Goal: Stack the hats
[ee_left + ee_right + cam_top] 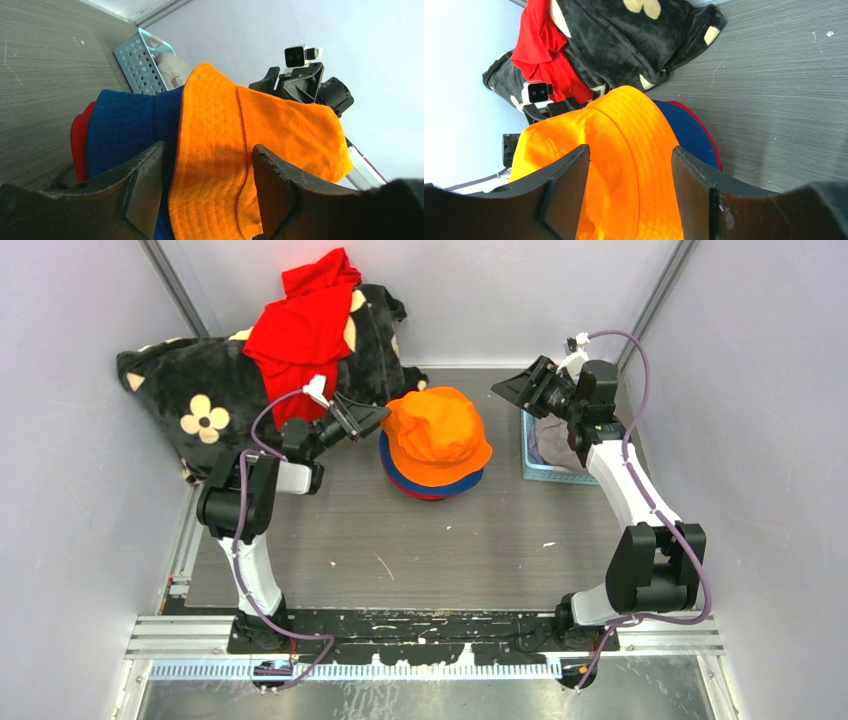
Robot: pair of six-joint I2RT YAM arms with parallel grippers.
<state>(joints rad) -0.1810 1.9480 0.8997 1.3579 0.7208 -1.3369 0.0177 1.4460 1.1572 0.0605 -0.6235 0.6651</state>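
As far as I can see from where I stand, the job looks done. At the middle of the bench point(400, 560) sits the pile. A red hat point(425, 496) is at the bottom, a blue hat point(466, 483) lies on it, and an orange hat point(436, 435) is on top. The orange crown is a little lopsided and its brim droops over the blue. Only the rims of the lower two show.

The left jaws stand just beside the pile's left side, spread wide with nothing between them. They look clear of the orange brim, though it is close.

Farther back, by the right edge of the bench, a pale blue basket point(530, 468) holds a grey cloth point(560, 445), crumpled inside. Whether a hat lies beneath it I cannot tell. The right jaws hang near the basket's left side, raised off the bench. They too are parted and empty, and they point toward the pile.

In the far left corner lies a black blanket point(190, 390) with a red garment point(305, 325) thrown over it. Neither belongs to the pile.

I judge that three hats are stacked, and no other in sight waits to be fetched and set on the orange.
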